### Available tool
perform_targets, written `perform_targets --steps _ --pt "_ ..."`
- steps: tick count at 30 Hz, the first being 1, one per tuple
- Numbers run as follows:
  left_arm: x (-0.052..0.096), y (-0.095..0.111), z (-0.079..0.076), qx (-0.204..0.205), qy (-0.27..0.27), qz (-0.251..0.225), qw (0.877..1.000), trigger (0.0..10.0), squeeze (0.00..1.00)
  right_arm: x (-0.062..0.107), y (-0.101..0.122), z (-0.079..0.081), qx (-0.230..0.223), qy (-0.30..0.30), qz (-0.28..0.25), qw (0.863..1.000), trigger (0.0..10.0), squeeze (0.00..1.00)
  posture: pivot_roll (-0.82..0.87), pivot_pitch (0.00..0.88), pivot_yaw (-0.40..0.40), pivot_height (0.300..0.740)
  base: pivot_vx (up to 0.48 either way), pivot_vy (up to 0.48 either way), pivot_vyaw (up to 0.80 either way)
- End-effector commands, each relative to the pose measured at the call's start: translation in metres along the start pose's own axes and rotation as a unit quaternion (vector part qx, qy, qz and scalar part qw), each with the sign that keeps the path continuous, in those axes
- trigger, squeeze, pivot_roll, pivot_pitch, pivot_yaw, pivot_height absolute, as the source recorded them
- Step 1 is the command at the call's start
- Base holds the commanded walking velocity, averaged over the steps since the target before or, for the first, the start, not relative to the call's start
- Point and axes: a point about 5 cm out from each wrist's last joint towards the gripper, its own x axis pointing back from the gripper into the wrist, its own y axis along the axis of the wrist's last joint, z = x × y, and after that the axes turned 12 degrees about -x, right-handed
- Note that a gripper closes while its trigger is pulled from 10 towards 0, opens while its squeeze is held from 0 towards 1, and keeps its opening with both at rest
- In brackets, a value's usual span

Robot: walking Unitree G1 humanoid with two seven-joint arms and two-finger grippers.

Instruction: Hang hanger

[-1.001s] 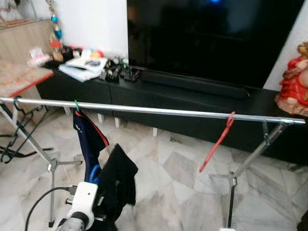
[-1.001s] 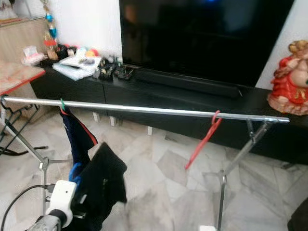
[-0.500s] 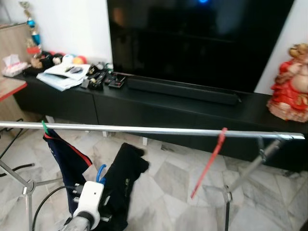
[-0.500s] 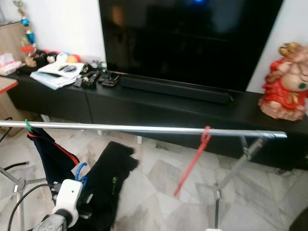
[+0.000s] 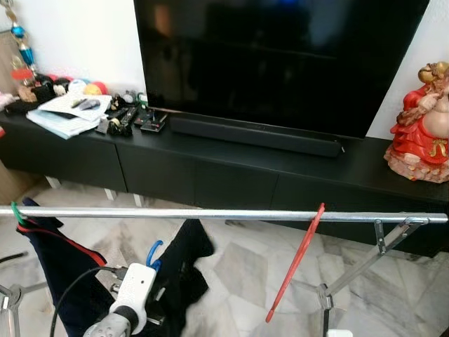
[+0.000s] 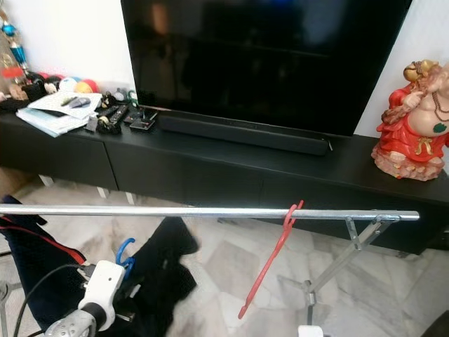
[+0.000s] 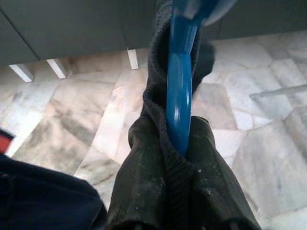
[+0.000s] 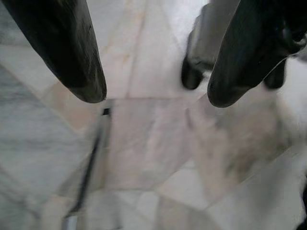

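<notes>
The left gripper [image 7: 180, 211] is pinching its jaws on the blue hanger [image 7: 180, 103] through the black garment [image 5: 179, 270] draped over it, just below the rail [image 5: 224, 214]. The stiff, light plastic is likely slipping inside soft cloth, so the neck under the hook looks the surest hold. The right gripper [image 8: 151, 98] is hanging idle, jaws spread, over the marble floor [image 8: 144, 158].

L arm [image 5: 105, 328] silver w/ white wrist block [image 5: 137, 286] & black cable [image 5: 70, 298]; R fingers [image 8: 72, 52] long, black, rounded tips.
</notes>
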Motion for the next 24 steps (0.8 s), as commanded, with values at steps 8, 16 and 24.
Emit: perform_targets --steps 8,16,24 --pt "-0.012 0.037 0.013 -0.095 -0.038 -0.054 0.993 10.0 0.00 0.001 -0.004 -0.003 0.002 -0.004 0.008 1.000 10.0 0.00 0.10 0.000 -0.025 0.740 0.000 0.000 0.00" --pt "-0.029 0.063 0.028 -0.089 -0.011 -0.092 0.992 10.0 0.00 0.001 -0.003 -0.003 0.003 -0.004 0.007 1.000 10.0 0.00 0.10 0.000 -0.036 0.740 0.000 0.000 0.00" --pt "-0.037 0.073 0.033 -0.066 0.010 -0.096 0.993 10.0 0.00 0.001 -0.003 -0.003 0.005 -0.004 0.008 1.000 10.0 0.00 0.09 0.000 -0.036 0.740 0.000 0.000 0.00"
